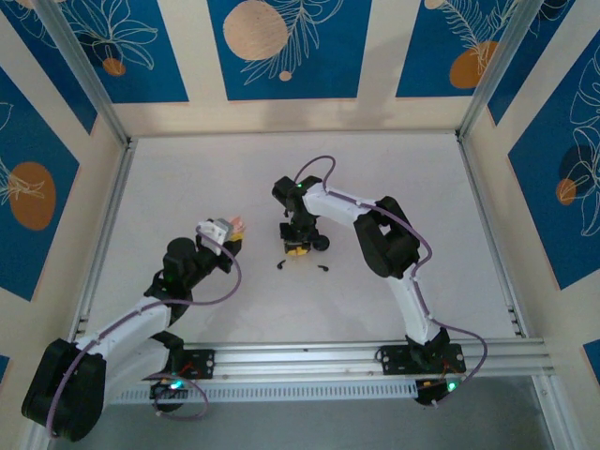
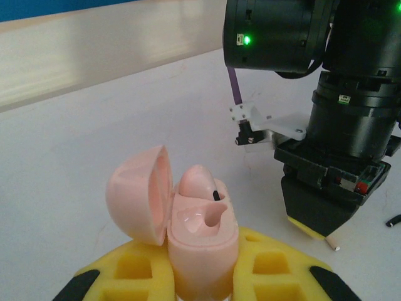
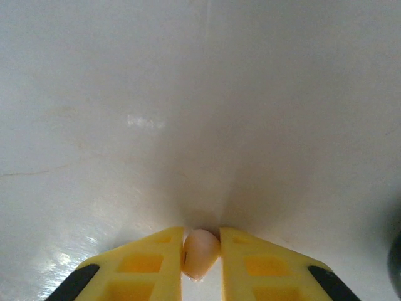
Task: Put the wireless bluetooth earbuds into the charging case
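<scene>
Pink charging case [image 2: 200, 244] held open in the left gripper [image 2: 200, 271]; a bud is yet to be inserted.

The left jaws are clenched on the case body, with the lid [image 2: 141, 194] swung back and a pink bud [image 2: 197, 182] with a dark tip seated inside. The right gripper [image 3: 202, 241] is pointed down at the tabletop [image 3: 188, 94], its jaws clenched on a pale pink piece [image 3: 200, 256], judged to be an earbud. Tiny black bits [image 1: 281, 265] lie near it, possibly earbuds but too small to tell. The piece should be lifted straight, aligned stem-down over the empty well [image 2: 200, 219], and released only once seated.
</scene>
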Motion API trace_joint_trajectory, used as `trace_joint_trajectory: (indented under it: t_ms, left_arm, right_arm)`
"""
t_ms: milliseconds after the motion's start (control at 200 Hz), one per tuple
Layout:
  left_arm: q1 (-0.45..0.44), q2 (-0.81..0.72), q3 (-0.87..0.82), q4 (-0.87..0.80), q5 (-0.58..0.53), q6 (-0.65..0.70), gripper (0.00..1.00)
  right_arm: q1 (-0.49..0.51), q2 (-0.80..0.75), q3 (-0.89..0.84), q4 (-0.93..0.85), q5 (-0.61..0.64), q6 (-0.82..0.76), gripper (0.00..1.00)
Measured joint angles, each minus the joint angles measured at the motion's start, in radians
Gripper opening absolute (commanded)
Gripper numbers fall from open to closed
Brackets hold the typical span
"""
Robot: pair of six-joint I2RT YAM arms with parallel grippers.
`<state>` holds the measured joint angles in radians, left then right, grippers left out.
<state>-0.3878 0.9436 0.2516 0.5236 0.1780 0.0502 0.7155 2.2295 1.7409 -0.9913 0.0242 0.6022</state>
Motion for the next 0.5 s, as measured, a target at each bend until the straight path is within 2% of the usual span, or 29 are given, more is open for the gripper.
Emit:
trace_joint_trajectory:
  t_ms: [280,500]
  left_arm:
    - [0.0,0.012,0.034,-0.019,0.051,-0.007,0.05]
    - [-0.036,0.078,0.057,-0.013,0.065,-0.031,0.05]
  right_arm:
    - [0.0,-0.118,-0.174,0.124,0.028,0.001,0.17]
    - [-0.015,-0.335,-0.39,0.274,0.043,0.005,0.17]
